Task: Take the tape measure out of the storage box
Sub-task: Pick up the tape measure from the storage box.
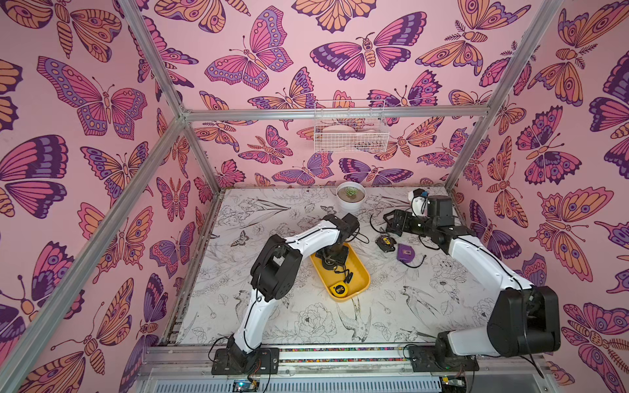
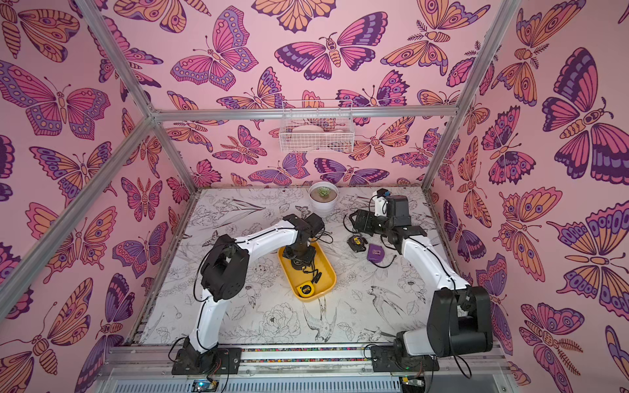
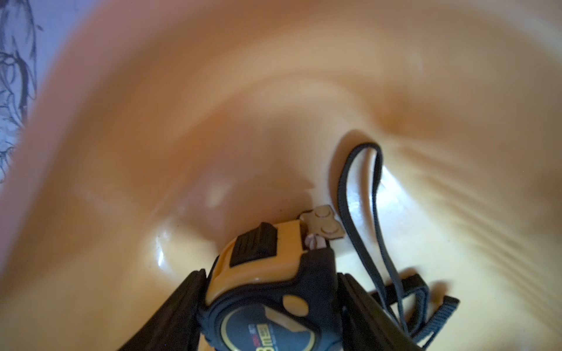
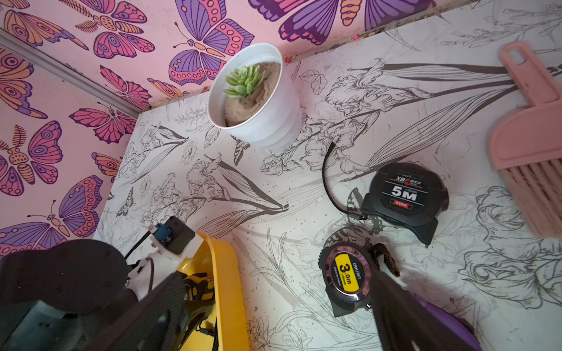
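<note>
**Student:** Top views: where is the task's thing?

**Tutor:** In both top views the storage box [image 1: 359, 272] [image 2: 325, 272] lies slanted near the middle of the tabletop [image 1: 306, 323]. The left gripper [image 1: 331, 263] stands down in the box's far end, covering the tape measure it works on. A second, yellow tape measure [image 1: 339, 289] lies in the box's near corner. The right gripper [image 1: 391, 220] hangs toward the far right corner of the tabletop, spread wide and empty.

**Student:** Left wrist view: is there a grip?

**Tutor:** The tape measure [image 3: 273, 288] appears to rest on the box floor, label toward the camera. The two fingers [image 3: 188, 304] lie against opposite sides of its case (how firmly cannot be judged). Its strap [image 3: 359, 212] trails loose past one finger, and the hook [image 3: 324, 223] points away.

**Student:** How will it handle?

**Tutor:** Probably stiff, compact and rather heavy for its size. The dark rubbery cladding should resist slipping. The body is the place to hold, clear of the lock slide [image 3: 255, 243]. The limp strap may drag over the rim.

**Student:** Right wrist view?

**Tutor:** The right gripper [image 4: 276, 273] shows its fingers far apart, with nothing held between them. A black tape measure [image 4: 404, 194] and a yellow-labelled one [image 4: 346, 273] lie outside the box, whose rim [image 4: 225, 273] is near the latter.
</note>
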`<state>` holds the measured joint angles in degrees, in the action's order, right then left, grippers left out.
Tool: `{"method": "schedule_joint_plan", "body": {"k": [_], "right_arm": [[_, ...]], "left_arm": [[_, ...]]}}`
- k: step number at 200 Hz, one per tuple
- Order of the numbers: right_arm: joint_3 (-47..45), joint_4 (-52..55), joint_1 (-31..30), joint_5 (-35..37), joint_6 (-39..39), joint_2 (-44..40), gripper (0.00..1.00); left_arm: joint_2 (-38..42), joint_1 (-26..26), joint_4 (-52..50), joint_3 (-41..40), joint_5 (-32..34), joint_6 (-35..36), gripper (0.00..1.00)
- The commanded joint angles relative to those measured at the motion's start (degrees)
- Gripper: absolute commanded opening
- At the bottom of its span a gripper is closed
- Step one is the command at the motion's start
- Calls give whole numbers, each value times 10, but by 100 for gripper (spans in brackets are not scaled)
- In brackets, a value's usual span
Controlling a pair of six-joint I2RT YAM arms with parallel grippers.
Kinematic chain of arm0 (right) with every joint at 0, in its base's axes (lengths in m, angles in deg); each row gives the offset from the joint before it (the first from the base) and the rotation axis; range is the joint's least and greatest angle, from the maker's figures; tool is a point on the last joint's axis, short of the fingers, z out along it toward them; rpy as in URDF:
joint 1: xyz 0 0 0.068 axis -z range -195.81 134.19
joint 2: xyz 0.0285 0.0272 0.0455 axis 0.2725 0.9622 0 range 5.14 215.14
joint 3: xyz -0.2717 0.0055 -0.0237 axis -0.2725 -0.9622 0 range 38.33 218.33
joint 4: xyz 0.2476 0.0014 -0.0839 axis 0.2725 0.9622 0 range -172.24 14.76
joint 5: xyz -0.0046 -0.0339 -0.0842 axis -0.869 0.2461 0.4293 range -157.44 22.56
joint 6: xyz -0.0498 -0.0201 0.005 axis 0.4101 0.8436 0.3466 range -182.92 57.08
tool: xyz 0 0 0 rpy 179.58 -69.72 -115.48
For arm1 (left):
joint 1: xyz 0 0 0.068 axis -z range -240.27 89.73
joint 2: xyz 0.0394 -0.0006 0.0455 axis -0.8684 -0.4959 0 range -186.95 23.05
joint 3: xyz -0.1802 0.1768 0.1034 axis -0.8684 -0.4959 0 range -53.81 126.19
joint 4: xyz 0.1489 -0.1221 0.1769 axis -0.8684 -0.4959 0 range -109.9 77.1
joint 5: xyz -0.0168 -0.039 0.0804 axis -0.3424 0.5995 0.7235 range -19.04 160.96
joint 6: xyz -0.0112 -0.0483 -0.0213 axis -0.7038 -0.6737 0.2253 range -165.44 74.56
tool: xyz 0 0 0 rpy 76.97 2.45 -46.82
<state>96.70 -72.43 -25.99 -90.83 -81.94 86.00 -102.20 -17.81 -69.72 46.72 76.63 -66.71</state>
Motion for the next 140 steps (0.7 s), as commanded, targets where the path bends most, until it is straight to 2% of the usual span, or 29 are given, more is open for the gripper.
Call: {"method": "schedule_joint_plan", "body": {"k": [1, 51, 84, 115, 140], "right_arm": [[-18, -14, -4, -20, 3, -17, 99], [-24, -15, -4, -18, 3, -30, 99], [-25, -12, -5, -19, 3, -32, 99], [-26, -10, -5, -28, 8, -34, 99], [-23, -9, -4, -71, 4, -17, 100]], "left_arm": [[-15, -3, 1, 11, -9, 6, 76], [-33, -6, 1, 14, -12, -20, 74], [-43, -10, 1, 17, -27, -29, 65], [-15, -10, 1, 11, -20, -20, 58], [31, -10, 1, 0, -33, 9, 52]]}}
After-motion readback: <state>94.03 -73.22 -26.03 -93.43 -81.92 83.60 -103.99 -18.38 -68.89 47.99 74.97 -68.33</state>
